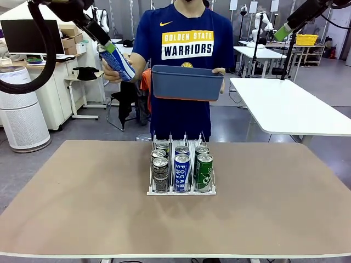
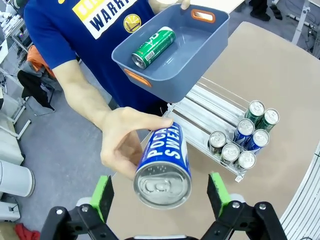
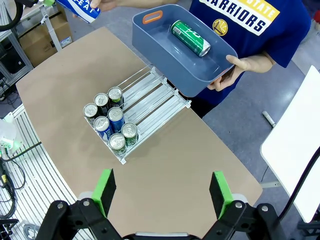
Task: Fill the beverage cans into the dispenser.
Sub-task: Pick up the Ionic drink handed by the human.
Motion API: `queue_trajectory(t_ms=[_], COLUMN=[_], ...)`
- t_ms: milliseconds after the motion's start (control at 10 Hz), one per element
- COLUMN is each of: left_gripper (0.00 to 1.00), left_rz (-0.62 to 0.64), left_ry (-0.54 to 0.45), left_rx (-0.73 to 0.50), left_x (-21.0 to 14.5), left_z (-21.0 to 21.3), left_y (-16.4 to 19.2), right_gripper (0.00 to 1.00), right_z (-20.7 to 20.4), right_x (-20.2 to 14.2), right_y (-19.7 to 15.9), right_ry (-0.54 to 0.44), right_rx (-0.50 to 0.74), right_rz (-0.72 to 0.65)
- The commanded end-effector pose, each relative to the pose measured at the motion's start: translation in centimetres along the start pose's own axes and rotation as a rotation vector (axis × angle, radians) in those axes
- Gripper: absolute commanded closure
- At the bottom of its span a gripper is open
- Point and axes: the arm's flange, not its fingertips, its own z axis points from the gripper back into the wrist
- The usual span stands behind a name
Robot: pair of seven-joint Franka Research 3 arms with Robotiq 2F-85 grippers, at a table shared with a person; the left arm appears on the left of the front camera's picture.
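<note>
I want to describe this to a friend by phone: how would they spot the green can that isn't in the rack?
Find the person across the table, who holds up a blue-grey tub. Inside it lies one green can, alone and on its side. The other green cans stand upright in the clear rack on the table.

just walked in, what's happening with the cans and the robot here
A person holds a blue POCARI SWEAT can inside the robot's open left hand, not yet gripped. Their other hand carries a blue-grey tub with one green can inside. The dispenser on the table holds seven cans, three in one lane and two in each of the others. The robot's right hand hangs open, high above the table.
</note>
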Motion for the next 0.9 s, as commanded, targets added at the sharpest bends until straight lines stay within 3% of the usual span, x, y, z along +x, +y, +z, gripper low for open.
queue_trajectory(t_ms=[0,800], left_gripper=[0.0,0.0], left_rz=[-0.008,0.004], left_ry=[-0.063,-0.084], left_rx=[-0.033,-0.089], left_x=[-1.1,-2.3], left_z=[-1.5,-3.9], left_y=[0.3,1.2], right_gripper=[0.0,0.0], right_z=[0.0,0.0], right_x=[0.0,0.0], right_y=[0.0,0.0], right_ry=[0.0,0.0], right_rx=[0.0,0.0], right_rz=[0.0,0.0])
